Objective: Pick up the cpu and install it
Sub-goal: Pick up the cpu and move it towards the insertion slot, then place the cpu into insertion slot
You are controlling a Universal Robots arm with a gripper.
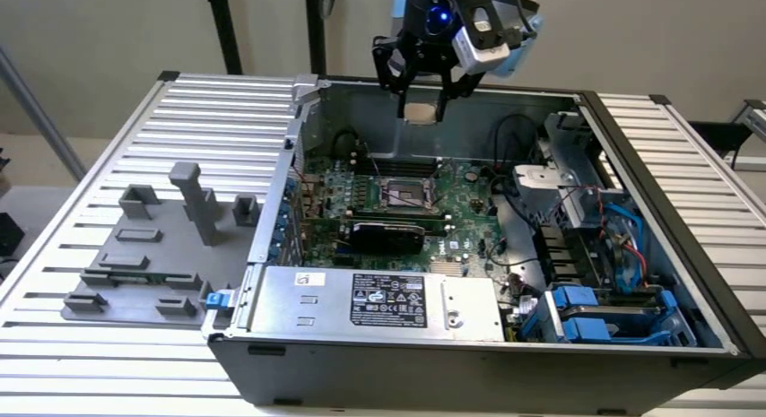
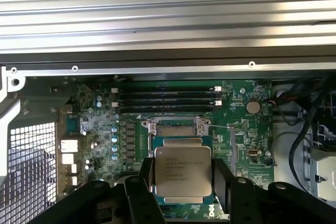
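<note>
Silver cpu (image 2: pixel 182 174) in claw (image 1: pixel 421 105), lettering legible from wrist, above motherboard (image 2: pixel 100 124)

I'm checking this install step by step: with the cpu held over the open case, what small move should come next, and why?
Probably a short, slow descent toward the socket. The end effector grips the cpu well above the motherboard, and in the wrist view the socket lies just beyond the chip, so the two look nearly lined up.

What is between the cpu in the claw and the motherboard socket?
Nothing. The exterior view shows bare air between the raised cpu and the socket.
</note>
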